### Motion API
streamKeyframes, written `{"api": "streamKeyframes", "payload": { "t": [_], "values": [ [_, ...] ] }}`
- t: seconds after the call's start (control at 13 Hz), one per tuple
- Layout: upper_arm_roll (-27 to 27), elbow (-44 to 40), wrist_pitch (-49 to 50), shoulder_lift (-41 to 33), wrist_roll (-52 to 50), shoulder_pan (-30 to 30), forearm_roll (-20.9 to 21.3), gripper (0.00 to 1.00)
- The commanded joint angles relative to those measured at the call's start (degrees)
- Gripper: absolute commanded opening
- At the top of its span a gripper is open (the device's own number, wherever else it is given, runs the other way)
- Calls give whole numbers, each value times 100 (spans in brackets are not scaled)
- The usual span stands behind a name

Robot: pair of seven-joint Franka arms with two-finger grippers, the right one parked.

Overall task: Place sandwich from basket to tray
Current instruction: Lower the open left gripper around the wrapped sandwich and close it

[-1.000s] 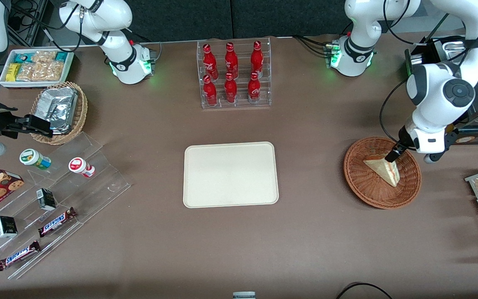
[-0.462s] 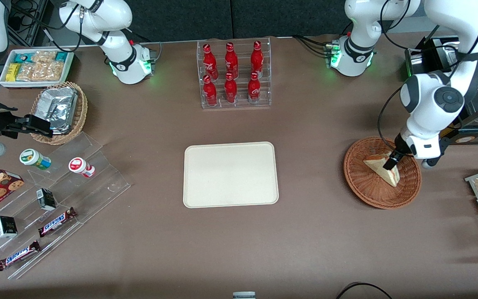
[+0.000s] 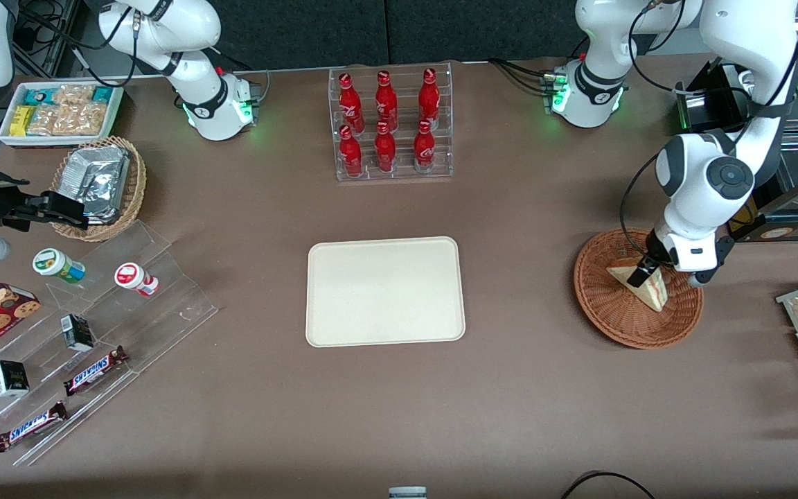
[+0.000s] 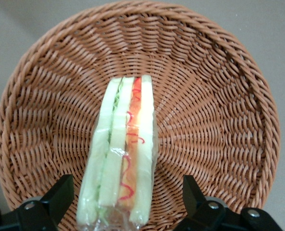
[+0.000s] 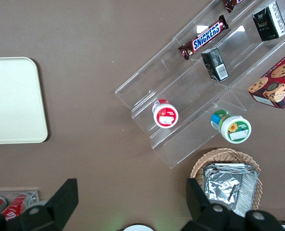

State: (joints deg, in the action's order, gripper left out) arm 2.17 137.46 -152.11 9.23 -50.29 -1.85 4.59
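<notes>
End effector (image 4: 128,202) low over basket (image 3: 614,326), fingers (image 4: 60,195) spread to either side of sandwich (image 4: 123,159), not yet gripping. Sandwich standing on edge in basket at working arm's end of desk (image 3: 524,388), filling layers facing wrist camera; looks film-wrapped. Tray (image 3: 385,291) bare at desk centre, well apart from basket. Judged step: final descent before closing. Risks from here: closing too high, pinching only the crust edge, wedge pivoting or slipping out during carry; closing too hard, squashing soft bread and pushing filling out; descending too far, fingertips catching wicker weave and dragging basket. Slippery wrap may let wedge slide between pads. Wedge slightly askew to fingers, so uneven contact possible.
</notes>
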Motion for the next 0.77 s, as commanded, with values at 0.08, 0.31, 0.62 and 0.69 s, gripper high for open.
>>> {"api": "streamKeyframes", "payload": {
  "t": [0.08,0.31,0.62,0.69],
  "values": [
    [12,17,-20,17,-86,-148,68,78],
    [38,17,6,26,-69,-131,94,37],
    [38,-209,556,-61,-34,-131,112,15],
    [21,-429,1012,-140,-42,-157,147,15]
  ]
}}
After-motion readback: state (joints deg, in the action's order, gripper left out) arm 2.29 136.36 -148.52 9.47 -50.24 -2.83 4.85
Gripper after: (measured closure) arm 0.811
